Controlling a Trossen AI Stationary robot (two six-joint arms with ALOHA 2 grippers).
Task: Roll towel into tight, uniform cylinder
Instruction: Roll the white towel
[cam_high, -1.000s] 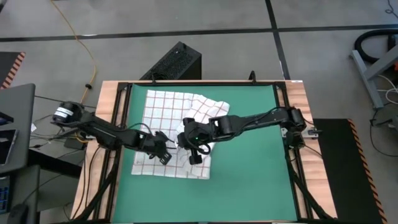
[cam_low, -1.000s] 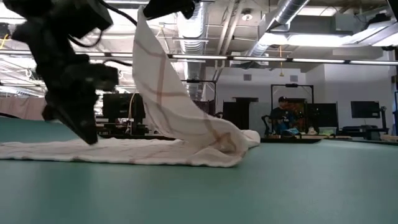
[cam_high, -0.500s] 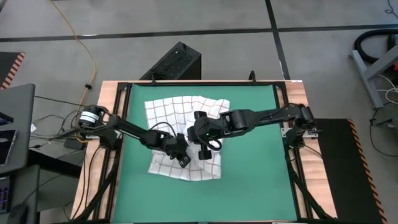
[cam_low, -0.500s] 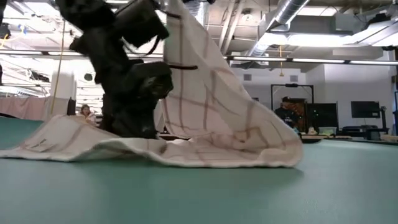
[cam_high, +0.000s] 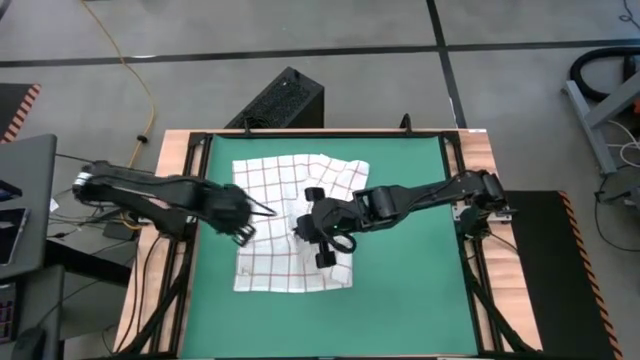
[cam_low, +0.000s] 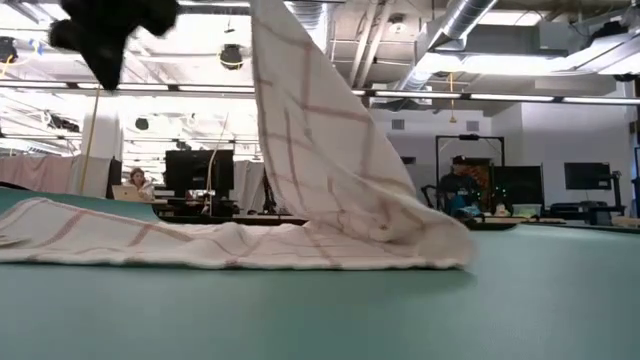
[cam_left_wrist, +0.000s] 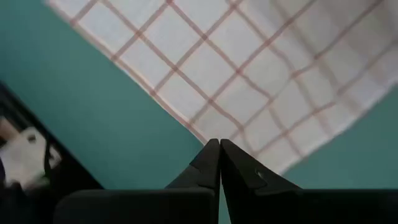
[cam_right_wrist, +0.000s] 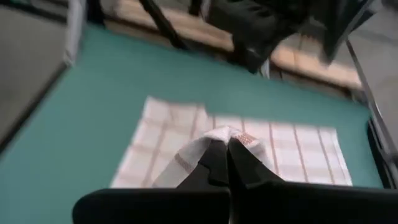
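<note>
on the green mat: the towel (cam_high: 290, 225) lies left of centre on the mat (cam_high: 400, 300), mostly flat, one part drawn up off the surface
towel fabric: thin, soft white cloth with a grid of fine red lines; limp, with loose folds along the far edge
raised part: in the low view the cloth (cam_low: 320, 150) climbs in a steep, narrowing sheet to the top of the picture, then drapes down into a crumpled heap
flat part: a low rumpled band along the mat (cam_low: 150, 240), its hem slightly wavy
right gripper: the right gripper (cam_high: 305, 222) is over the middle of the towel, fingers pressed together on a pinched fold of cloth (cam_right_wrist: 214, 140)
left gripper: the left gripper (cam_high: 240, 232) hangs by the towel's left edge, fingers closed tight and empty; its wrist view shows the tips (cam_left_wrist: 219, 163) above the hem, seemingly clear of it, though contact is hard to rule out
change: half a second ago the left gripper was over the towel's near part beside the right one; it has pulled back leftward, and the near edge now lies squarer and flatter
</note>
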